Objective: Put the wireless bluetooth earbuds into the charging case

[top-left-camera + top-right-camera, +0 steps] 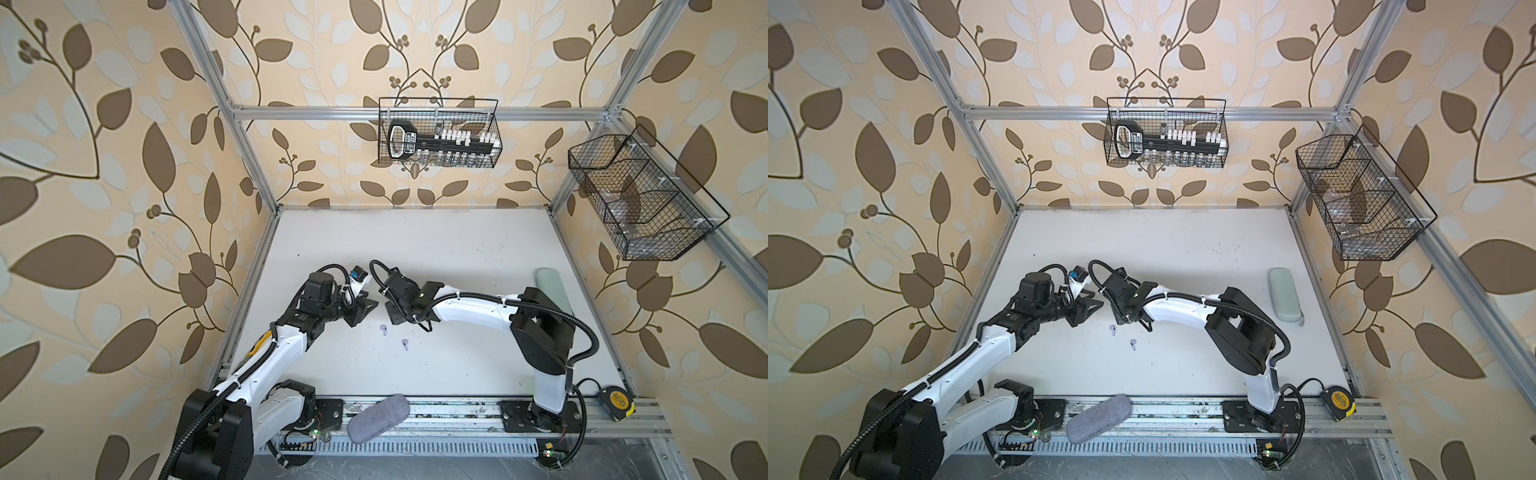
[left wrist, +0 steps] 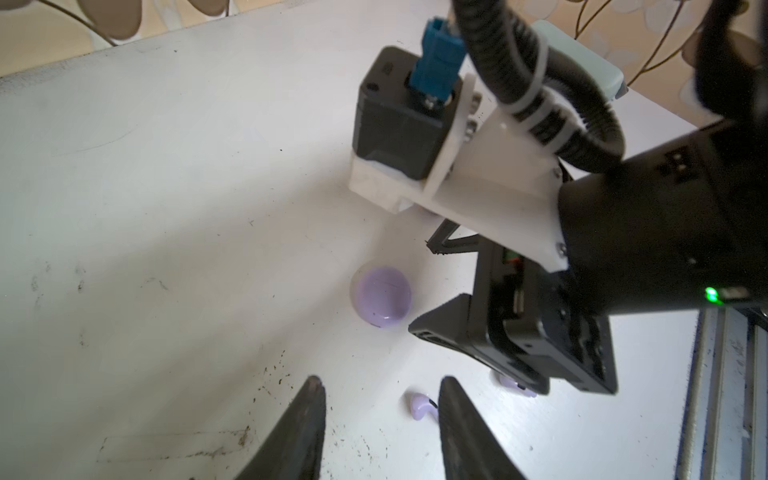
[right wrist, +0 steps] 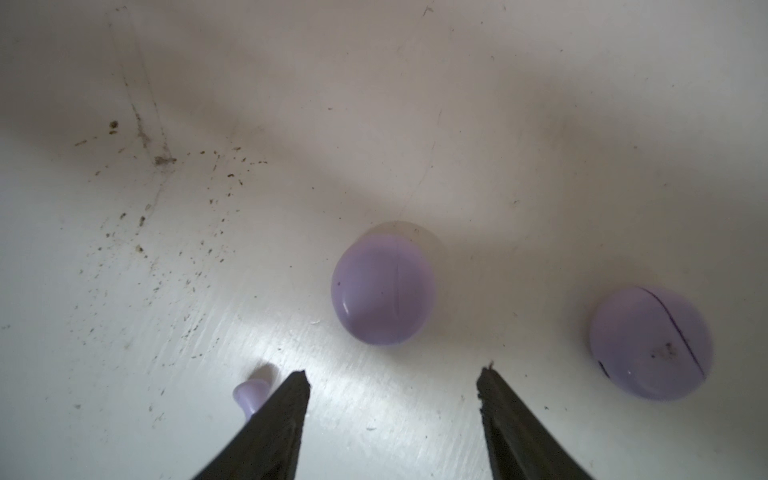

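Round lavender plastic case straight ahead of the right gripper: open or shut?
Shut. The round lavender plastic case shows a closed rounded shell with only a thin seam line; no cavity shows.

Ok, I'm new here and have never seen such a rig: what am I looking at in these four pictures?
These are two robot arms fixed to a rail at the front of a white table. Two pictures look down from overhead; the other two come from a camera on each wrist, looking past that arm's end effector. The left end effector and right end effector are open, holding nothing. On the table lie a round lavender case, a second case and tiny earbuds, at least two. A grey pouch and tape measure rest on the rail.
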Robot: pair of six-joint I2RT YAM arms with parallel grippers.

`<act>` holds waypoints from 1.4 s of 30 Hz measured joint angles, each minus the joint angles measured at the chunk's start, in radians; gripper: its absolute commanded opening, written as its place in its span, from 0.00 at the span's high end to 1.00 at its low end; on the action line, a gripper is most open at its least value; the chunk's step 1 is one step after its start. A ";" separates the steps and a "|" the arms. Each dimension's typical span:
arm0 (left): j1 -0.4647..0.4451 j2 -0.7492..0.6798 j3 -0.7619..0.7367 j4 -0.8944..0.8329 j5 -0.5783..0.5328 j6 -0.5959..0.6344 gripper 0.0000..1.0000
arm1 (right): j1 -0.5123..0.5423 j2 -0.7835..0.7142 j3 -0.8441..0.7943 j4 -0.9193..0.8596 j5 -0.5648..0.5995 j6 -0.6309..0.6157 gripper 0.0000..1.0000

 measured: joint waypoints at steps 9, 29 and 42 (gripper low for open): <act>0.050 0.036 0.000 0.021 -0.006 -0.037 0.55 | -0.022 0.057 0.006 0.046 -0.039 -0.005 0.37; 0.071 0.058 0.000 0.029 0.002 -0.061 0.54 | -0.036 0.134 0.070 0.055 -0.060 -0.007 0.40; 0.071 0.063 0.001 0.029 0.002 -0.061 0.54 | -0.034 0.155 0.114 0.028 -0.048 -0.007 0.43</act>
